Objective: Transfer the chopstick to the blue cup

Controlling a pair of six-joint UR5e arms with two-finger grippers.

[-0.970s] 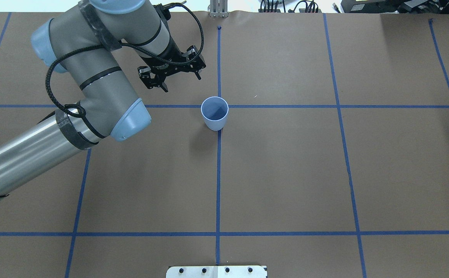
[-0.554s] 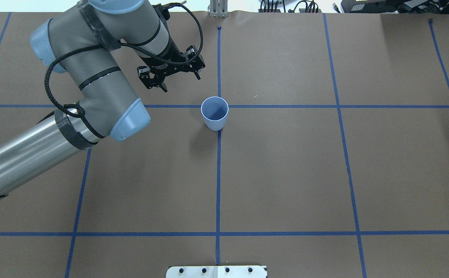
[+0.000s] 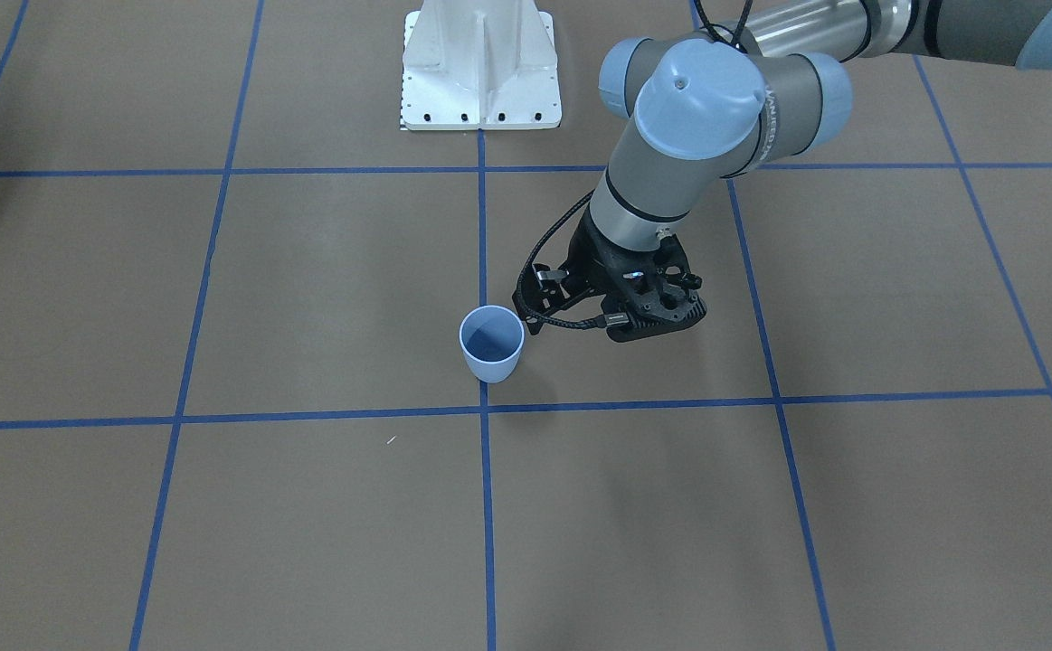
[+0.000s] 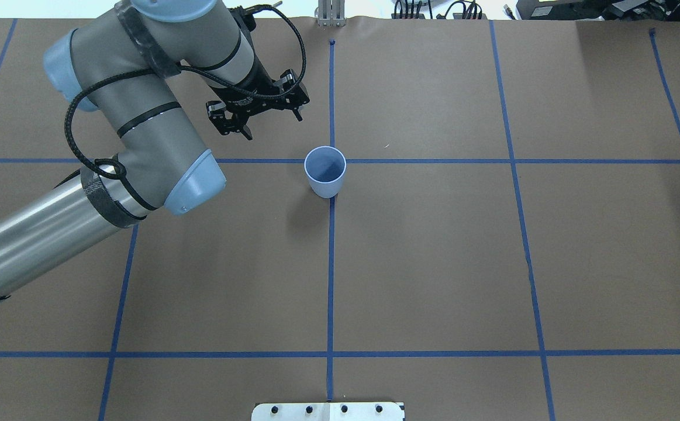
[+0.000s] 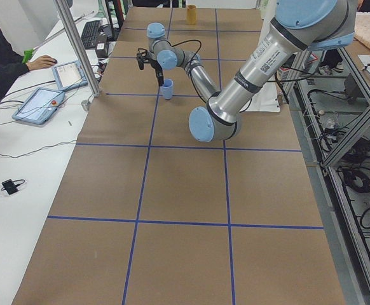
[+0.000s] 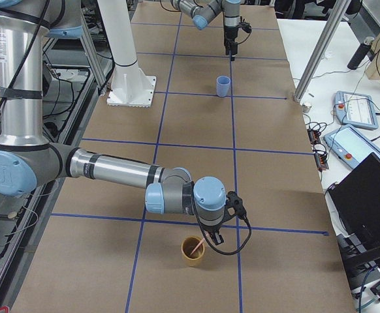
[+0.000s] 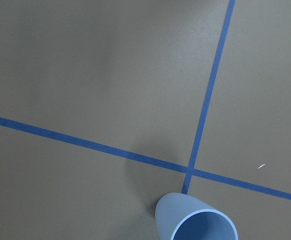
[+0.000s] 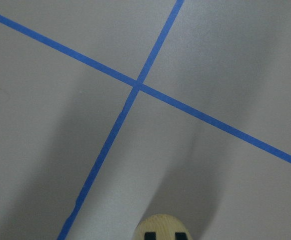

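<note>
The blue cup (image 4: 325,175) stands upright and empty at the crossing of two blue tape lines; it also shows in the front-facing view (image 3: 491,351) and at the bottom of the left wrist view (image 7: 195,226). My left gripper (image 4: 275,127) is open and empty, hovering beyond and to the left of the cup. A pink chopstick (image 6: 200,245) leans in a tan cup (image 6: 193,253) at the table's right end. My right gripper (image 6: 216,225) hangs just over that cup; I cannot tell whether it is open or shut.
The white arm base plate (image 3: 480,72) sits at the robot's side of the table. A metal post (image 6: 320,52) and tablets (image 6: 356,107) stand on the white bench beyond the table's far edge. An operator (image 5: 0,57) sits there.
My left arm and gripper have stayed almost still near the blue cup. The cup has not moved.
</note>
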